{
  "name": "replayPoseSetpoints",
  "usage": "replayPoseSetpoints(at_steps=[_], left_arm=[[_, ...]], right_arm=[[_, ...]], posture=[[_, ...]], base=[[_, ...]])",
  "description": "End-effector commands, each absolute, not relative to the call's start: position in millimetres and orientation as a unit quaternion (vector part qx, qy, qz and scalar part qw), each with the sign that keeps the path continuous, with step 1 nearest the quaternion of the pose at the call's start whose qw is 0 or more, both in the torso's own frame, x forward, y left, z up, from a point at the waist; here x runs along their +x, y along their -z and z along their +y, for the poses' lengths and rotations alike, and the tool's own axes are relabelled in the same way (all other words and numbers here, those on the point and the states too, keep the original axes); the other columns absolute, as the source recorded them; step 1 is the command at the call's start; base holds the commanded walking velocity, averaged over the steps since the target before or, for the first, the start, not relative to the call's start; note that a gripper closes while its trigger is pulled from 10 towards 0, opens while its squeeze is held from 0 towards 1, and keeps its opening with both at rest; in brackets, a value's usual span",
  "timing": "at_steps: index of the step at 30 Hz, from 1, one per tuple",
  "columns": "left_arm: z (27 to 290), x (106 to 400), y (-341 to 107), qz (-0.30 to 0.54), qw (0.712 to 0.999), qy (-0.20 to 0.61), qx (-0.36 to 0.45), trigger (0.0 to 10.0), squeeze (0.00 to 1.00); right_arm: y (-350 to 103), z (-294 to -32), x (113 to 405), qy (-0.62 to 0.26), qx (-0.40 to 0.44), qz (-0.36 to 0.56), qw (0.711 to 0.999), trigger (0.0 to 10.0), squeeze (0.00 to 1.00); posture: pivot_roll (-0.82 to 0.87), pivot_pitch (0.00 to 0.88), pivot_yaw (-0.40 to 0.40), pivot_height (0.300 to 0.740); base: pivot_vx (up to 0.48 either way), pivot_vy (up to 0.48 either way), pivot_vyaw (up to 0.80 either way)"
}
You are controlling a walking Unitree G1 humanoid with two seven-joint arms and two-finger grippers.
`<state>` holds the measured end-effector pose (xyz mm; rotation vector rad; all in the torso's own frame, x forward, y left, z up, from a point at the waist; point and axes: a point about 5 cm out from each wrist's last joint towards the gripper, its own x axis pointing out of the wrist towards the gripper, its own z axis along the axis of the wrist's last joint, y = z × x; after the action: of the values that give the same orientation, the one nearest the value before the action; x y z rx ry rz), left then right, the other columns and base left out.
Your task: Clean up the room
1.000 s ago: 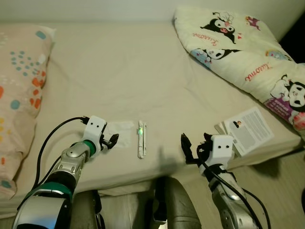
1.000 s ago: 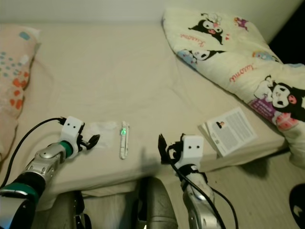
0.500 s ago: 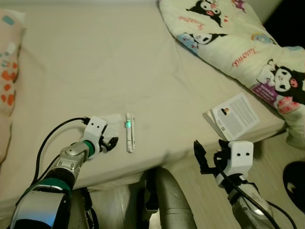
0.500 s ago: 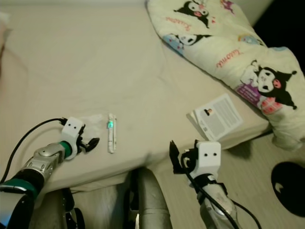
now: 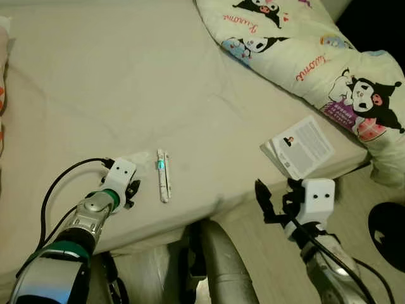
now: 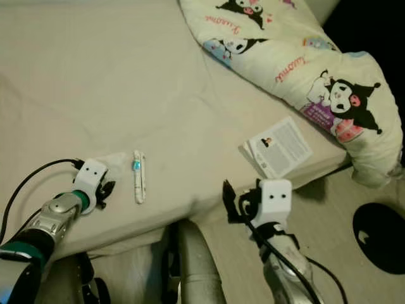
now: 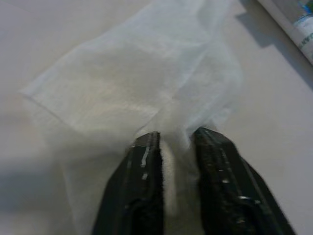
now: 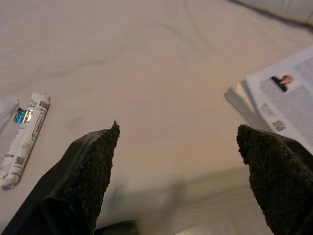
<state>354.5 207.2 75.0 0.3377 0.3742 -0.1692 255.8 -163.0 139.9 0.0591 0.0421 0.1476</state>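
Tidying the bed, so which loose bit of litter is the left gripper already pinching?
The thin translucent tissue, gripped by the left gripper; the rolled wrapper lies untouched beside it.

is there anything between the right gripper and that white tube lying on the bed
Nothing visible. The right gripper hangs open off the bed's near edge, and bare sheet runs from there to the white tube. The booklet lies off to its other side. The left gripper is pinching the tissue beside the tube.

A home bedroom, judging by the wide bed [image 5: 126, 82] under a plain cream sheet. Heaped on its far right corner, a cartoon-print quilt [image 5: 316, 57]; just beside that, a booklet [image 5: 297, 147] near the bed's edge.
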Motion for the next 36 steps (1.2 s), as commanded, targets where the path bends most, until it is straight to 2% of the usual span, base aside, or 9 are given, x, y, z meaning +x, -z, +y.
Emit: replayPoseSetpoints(at_steps=[1,12,20,21,22,26,27,35,36], left_arm=[[211.7,335.2,-45.9,0.245,0.954,0.079,0.155,0.0,0.00],[201.8,336.3,-96.8,0.005,0.994,0.024,0.103,0.0,0.00],[205.9,312.8,-163.4,-0.148,0.976,-0.031,0.159,0.0,0.00],[210.1,309.6,-173.8,-0.166,0.971,-0.046,0.165,0.0,0.00],[214.3,305.8,-184.3,-0.181,0.966,-0.057,0.173,0.0,0.00],[218.9,302.9,-193.9,-0.191,0.962,-0.066,0.185,0.0,0.00],[225.2,300.0,-205.7,-0.199,0.957,-0.082,0.195,10.0,0.00],[238.5,296.6,-239.1,-0.227,0.946,-0.125,0.196,10.0,0.00],[238.8,296.8,-242.4,-0.229,0.946,-0.129,0.191,10.0,0.00]], right_arm=[[-130.5,-166.1,253.3,-0.066,0.029,0.045,0.996,10.0,0.00],[-131.9,-73.1,282.1,-0.309,0.085,0.052,0.946,10.0,0.00],[-103.5,-39.9,302.0,-0.299,0.044,0.100,0.948,10.0,0.00],[-97.2,-34.6,303.4,-0.299,0.035,0.109,0.948,10.0,0.35],[-90.4,-29.8,304.9,-0.299,0.028,0.119,0.946,10.0,1.00],[-83.6,-26.5,306.9,-0.288,0.019,0.131,0.949,10.0,1.00],[-78.9,-25.0,310.0,-0.267,0.019,0.138,0.954,10.0,1.00],[-82.1,-24.8,321.1,-0.211,0.029,0.126,0.969,10.0,1.00],[-80.1,-24.1,321.7,-0.206,0.024,0.132,0.969,10.0,0.78]], posture=[[-0.22,0.286,-0.108,0.606],[0.00,0.236,-0.085,0.606],[0.07,0.250,-0.095,0.606],[0.07,0.250,-0.095,0.606],[0.09,0.260,-0.099,0.606],[0.11,0.268,-0.103,0.606],[0.12,0.277,-0.110,0.606],[0.14,0.283,-0.124,0.606],[0.14,0.283,-0.124,0.606]], base=[[0.000,0.000,0.00],[0.000,0.000,0.00],[0.000,0.000,0.00],[0.000,0.000,0.00],[0.000,0.000,0.00],[0.000,0.000,0.00],[0.000,0.000,0.00],[0.000,0.000,0.00],[0.000,0.000,0.00]])
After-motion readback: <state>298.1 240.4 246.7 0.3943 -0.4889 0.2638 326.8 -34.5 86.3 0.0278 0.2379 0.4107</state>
